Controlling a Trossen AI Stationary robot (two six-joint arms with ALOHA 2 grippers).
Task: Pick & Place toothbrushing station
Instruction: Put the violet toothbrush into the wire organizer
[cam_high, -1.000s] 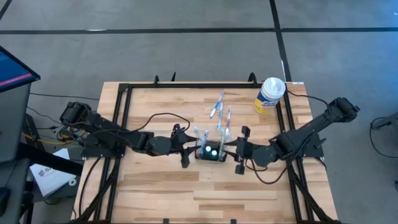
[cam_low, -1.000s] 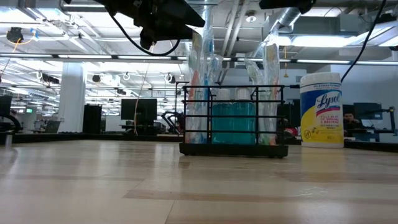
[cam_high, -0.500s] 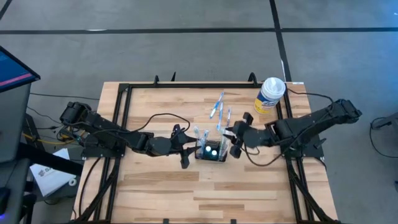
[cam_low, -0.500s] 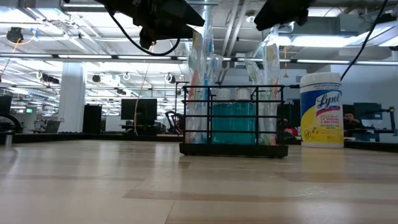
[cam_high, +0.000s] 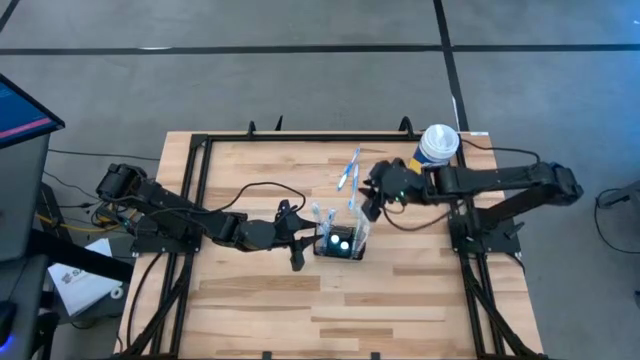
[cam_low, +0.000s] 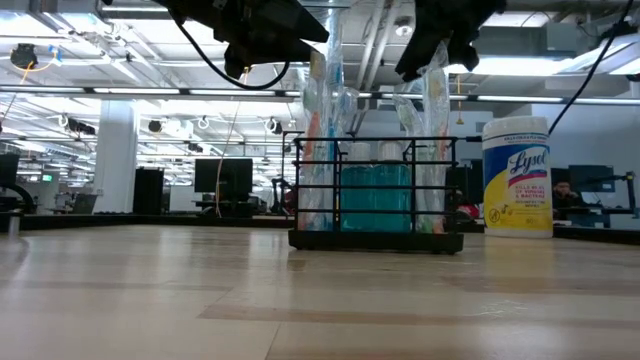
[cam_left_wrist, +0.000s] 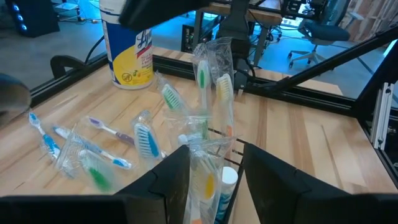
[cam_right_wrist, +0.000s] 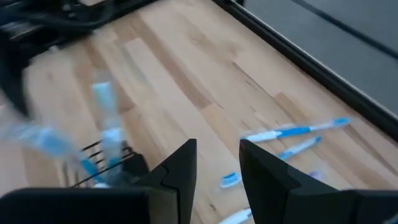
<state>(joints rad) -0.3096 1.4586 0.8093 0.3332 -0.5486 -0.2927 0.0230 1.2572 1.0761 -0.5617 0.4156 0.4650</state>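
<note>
Standing upright mid-worktop (cam_high: 260, 310), the toothbrushing station (cam_high: 340, 244) lies just beside the left end effector (cam_high: 300, 243), fingers apart, nearer than the right end effector (cam_high: 372, 200), also parted.

"Lysol" on the wipes canister (cam_low: 517, 176)

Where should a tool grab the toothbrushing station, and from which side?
Probably the top rail of the toothbrushing station at a short end, coming from above. It's an upright black wire rack with tall wrapped toothbrushes at its two ends and short blue bottles in the middle. The left tool hovers at one end, open.
</note>
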